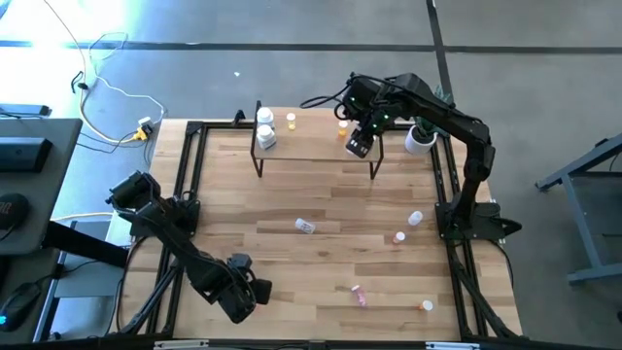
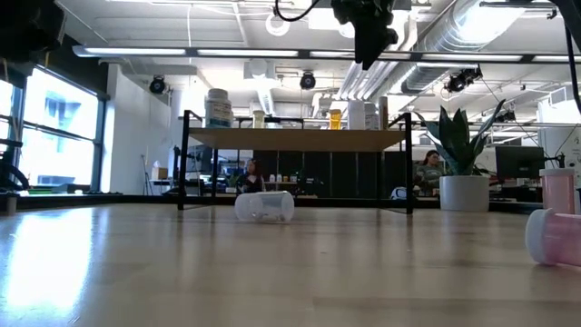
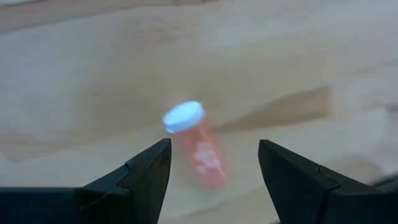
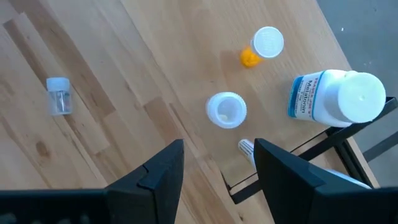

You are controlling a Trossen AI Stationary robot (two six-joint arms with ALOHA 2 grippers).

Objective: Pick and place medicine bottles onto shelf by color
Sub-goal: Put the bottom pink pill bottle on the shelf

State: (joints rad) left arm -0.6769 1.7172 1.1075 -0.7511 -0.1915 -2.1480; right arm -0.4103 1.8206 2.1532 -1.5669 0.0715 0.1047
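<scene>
A salmon-orange medicine bottle (image 3: 202, 149) with a white cap lies on its side on the table. My left gripper (image 3: 214, 165) hangs open just above it at the near left (image 1: 248, 297), one finger on either side, touching nothing. My right gripper (image 1: 362, 144) is open above the right end of the shelf (image 1: 316, 146), holding nothing. On the shelf stand two large white bottles (image 1: 265, 128), a small white one (image 4: 227, 110) and an orange one (image 4: 261, 48). A clear bottle (image 1: 305, 226) lies on its side on the table in front of the shelf.
Loose bottles lie on the right half of the table: a white one (image 1: 416, 218), a pink one (image 1: 398, 236), another pink one (image 1: 359, 295) and an orange one (image 1: 427, 305). A white plant pot (image 1: 420, 139) stands right of the shelf. A black frame (image 1: 185, 194) edges the table.
</scene>
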